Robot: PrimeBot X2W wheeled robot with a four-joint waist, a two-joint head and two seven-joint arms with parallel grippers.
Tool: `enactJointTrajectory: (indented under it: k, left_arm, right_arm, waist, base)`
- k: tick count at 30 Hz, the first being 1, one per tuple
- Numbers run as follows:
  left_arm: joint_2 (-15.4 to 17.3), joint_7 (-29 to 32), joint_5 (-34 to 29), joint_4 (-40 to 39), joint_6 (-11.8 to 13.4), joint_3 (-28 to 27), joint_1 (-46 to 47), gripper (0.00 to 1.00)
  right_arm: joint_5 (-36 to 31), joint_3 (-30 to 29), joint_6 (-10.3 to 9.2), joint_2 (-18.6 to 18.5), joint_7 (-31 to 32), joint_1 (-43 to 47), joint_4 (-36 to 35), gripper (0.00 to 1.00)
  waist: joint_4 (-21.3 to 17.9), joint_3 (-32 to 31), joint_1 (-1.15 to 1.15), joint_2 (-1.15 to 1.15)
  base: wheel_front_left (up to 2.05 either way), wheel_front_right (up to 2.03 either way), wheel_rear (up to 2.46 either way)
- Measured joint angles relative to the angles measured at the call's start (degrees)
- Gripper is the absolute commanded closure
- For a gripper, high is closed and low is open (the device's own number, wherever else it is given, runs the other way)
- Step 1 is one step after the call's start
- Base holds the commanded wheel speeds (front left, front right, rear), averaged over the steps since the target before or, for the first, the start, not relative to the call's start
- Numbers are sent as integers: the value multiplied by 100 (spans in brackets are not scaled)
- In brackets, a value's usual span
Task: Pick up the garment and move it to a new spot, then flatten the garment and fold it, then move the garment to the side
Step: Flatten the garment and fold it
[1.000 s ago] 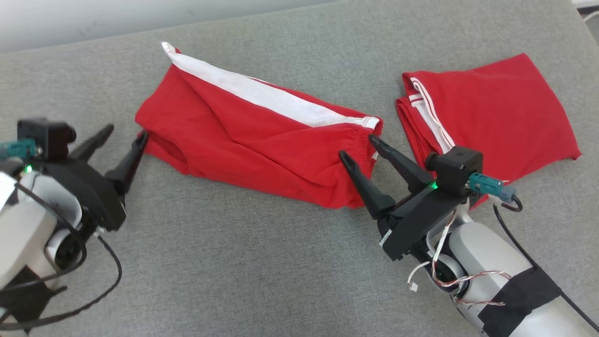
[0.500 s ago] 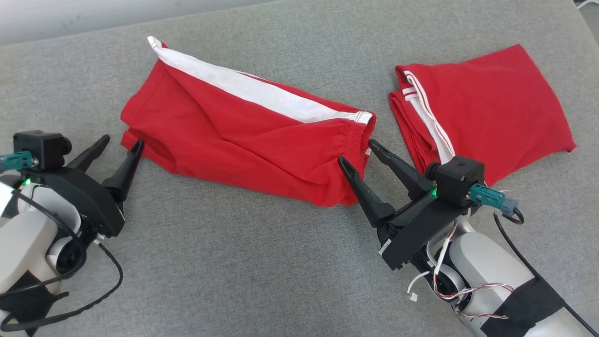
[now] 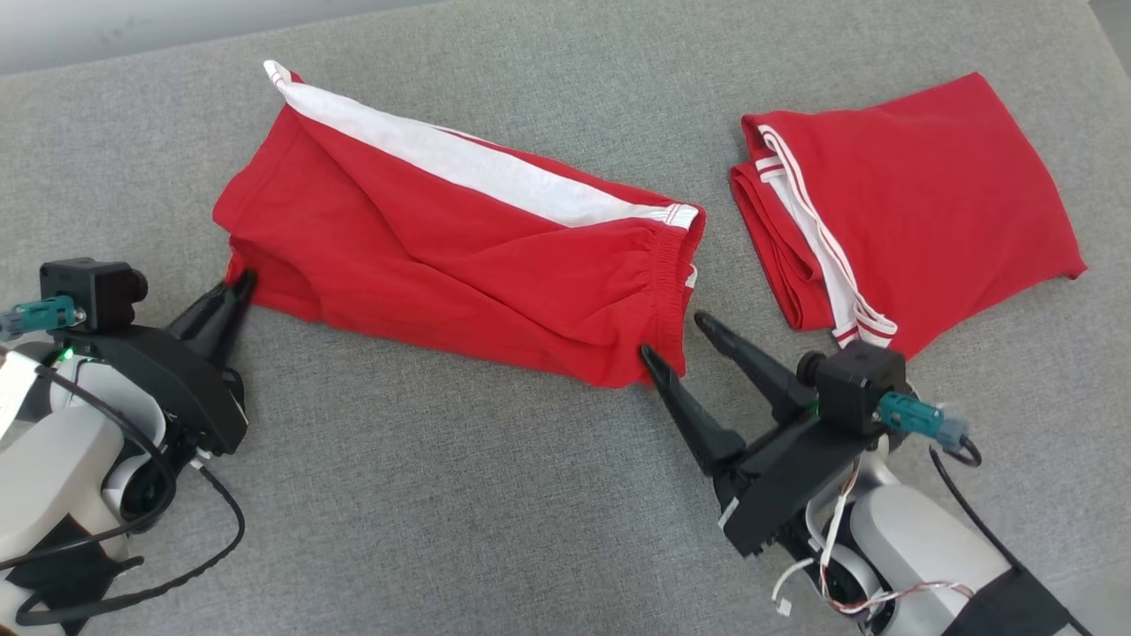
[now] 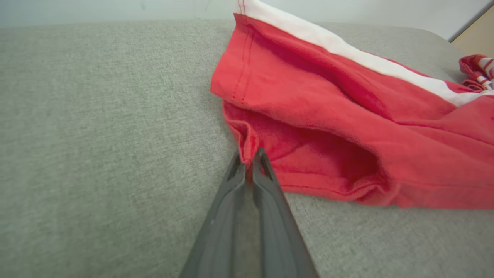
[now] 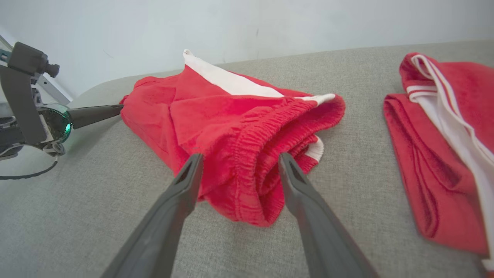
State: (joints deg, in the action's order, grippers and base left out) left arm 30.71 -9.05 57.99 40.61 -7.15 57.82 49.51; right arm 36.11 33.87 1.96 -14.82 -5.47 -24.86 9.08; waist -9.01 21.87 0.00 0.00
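The garment (image 3: 459, 256), red shorts with a white side stripe, is lying crumpled across the middle of the grey surface (image 3: 495, 495) in the head view, with the leg hem pointing to 9 o'clock and the elastic waistband to 3 o'clock. A second garment (image 3: 919, 194), red and folded, is sitting apart at 2 o'clock. At 8 o'clock the left gripper (image 3: 237, 287) is pinching the lower hem corner, jaws closed right down on a small fold of cloth; the left wrist view is showing red fabric nipped between the tips. At 5 o'clock the right gripper (image 3: 671, 334) is standing wide open, fingers straddling the bunched waistband end and holding nothing. Handling call: it is looking like light, limp knit with no stiffness, so it will be sagging and draping once raised; not fragile, not slippery. A one-corner hold is likely leaving the rest dragging and twisting. The best bite on the right is looking like the waistband, which is thick, gathered and multi-layered. Risk: catching only the top layer, so the shorts are opening instead of lifting together.
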Motion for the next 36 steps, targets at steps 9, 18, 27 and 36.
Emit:
enactJointTrajectory:
  k: [9, 18, 27, 36]
  left_arm:
    - [-42, -214, 45, -43, 0, 82, -74, 100]
    - [-188, -327, 27, -134, 0, 190, -80, 100]
    - [-224, -398, 27, -122, -1, 247, -49, 100]
    - [-300, -422, 99, 40, -1, 331, -123, 100]
  right_arm:
    - [-238, 83, -203, -45, 94, 69, 181, 0]
    - [-588, 265, -371, 8, 94, -128, 614, 0]
    - [-724, 458, -361, 201, 89, -400, 1001, 100]
    - [-654, 346, -221, 148, -67, -374, 1317, 100]
  waist:
    - [37, 41, 0, 0]
    - [187, 104, 0, 0]
    - [268, 133, 0, 0]
    - [328, -9, 0, 0]
  base:
    - [0, 0, 0]
    - [0, 0, 0]
    - [0, 0, 0]
    - [0, 0, 0]
